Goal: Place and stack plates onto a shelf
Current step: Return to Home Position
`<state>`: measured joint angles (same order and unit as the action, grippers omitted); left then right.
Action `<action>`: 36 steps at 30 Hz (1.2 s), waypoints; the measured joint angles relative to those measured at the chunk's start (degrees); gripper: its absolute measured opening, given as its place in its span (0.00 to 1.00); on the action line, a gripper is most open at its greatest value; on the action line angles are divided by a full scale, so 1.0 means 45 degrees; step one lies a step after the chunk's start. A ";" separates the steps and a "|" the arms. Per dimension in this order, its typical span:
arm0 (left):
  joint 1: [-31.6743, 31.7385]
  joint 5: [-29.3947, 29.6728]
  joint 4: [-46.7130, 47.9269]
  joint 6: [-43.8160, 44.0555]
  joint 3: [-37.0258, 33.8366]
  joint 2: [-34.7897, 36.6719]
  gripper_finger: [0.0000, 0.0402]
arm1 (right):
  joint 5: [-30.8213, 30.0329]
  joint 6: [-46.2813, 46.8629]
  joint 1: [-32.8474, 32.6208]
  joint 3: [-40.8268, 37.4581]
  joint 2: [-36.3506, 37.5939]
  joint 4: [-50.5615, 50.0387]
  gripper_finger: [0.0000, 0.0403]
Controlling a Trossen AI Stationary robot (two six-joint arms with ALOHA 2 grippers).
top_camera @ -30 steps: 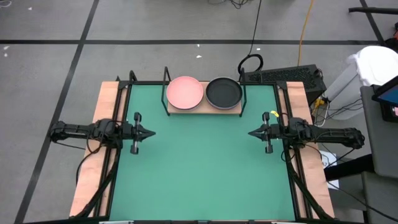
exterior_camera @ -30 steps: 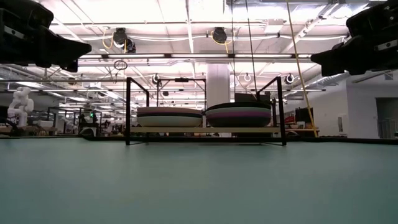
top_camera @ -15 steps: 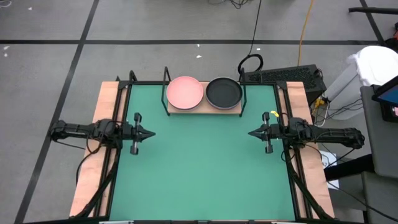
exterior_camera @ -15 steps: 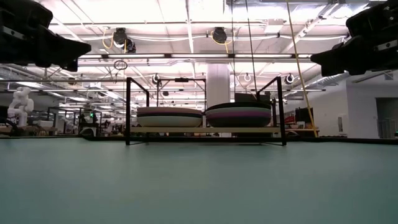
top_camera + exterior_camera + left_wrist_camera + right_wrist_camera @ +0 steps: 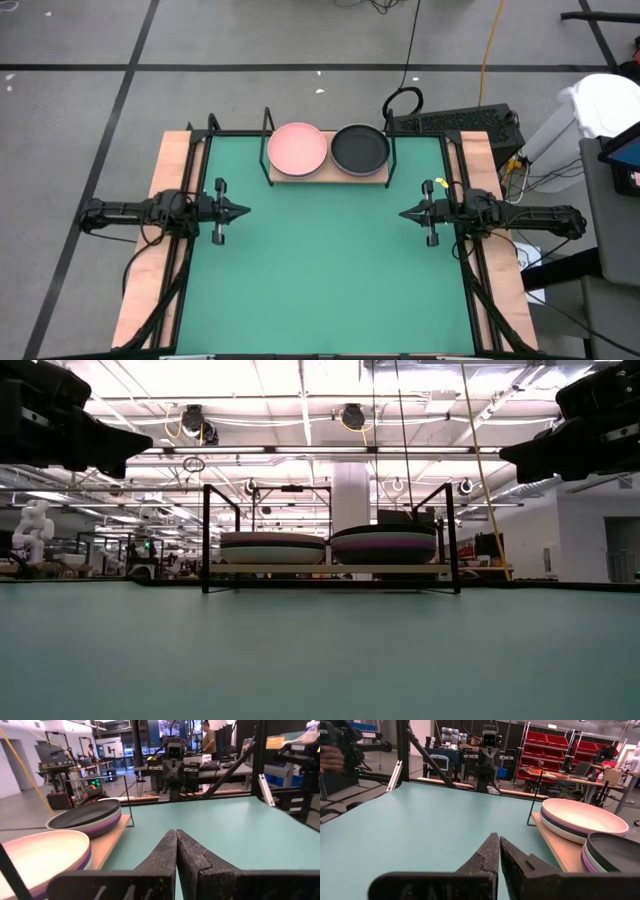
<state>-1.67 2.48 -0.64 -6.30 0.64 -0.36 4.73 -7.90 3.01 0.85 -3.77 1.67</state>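
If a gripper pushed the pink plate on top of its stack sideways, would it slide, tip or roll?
The pink plate looks stiff and shallow, lying flat, so it would probably not roll or tip. It sits nested on the plates below on the shelf, so their rims may hold it.

One shelf [image 5: 330, 177] — two stacks (pink-topped stack [image 5: 297, 147], black-topped stack [image 5: 359, 148]) — two tools: left tool [image 5: 244, 212], right tool [image 5: 403, 213].

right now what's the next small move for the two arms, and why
Probably just hold both arms parked. The pink plate and black plate top two stacks on the shelf, and the left claw and right claw are shut, empty, at the table's sides.
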 joint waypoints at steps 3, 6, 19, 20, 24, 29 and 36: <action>0.0000 -0.0038 -0.0002 0.0329 0.0000 0.0000 0.01 | -0.0001 0.0275 0.0000 0.0001 0.0000 0.0038 0.00; 0.0000 -0.0041 -0.0002 0.0229 0.0000 0.0000 0.01 | 0.0009 0.0496 0.0000 0.0001 0.0000 0.0029 0.00; 0.0000 -0.0072 -0.0384 0.0132 -0.0029 0.0000 0.01 | -0.0855 0.0946 -0.1223 0.0001 0.0000 -0.0151 0.00; 0.0000 -0.0072 -0.0380 0.0130 -0.0029 0.0000 0.01 | -0.0969 0.0799 -0.1287 0.0002 0.0000 -0.0146 0.00; 0.0000 -0.0072 -0.0443 0.0130 -0.0029 0.0000 0.01 | -0.0977 0.0454 -0.1360 0.0002 0.0005 -0.0151 0.00; 0.0000 -0.0072 -0.0454 0.0130 -0.0029 0.0000 0.01 | -0.0986 0.0342 -0.1360 0.0002 0.0005 -0.0151 0.00; 0.0000 -0.0077 -0.0463 0.0130 -0.0029 0.0000 0.01 | -0.1004 0.0557 -0.1360 0.0002 0.0001 -0.0066 0.00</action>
<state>-1.67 2.13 -2.72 -5.72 0.51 -0.36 0.21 -5.39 -3.11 0.86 -3.76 1.38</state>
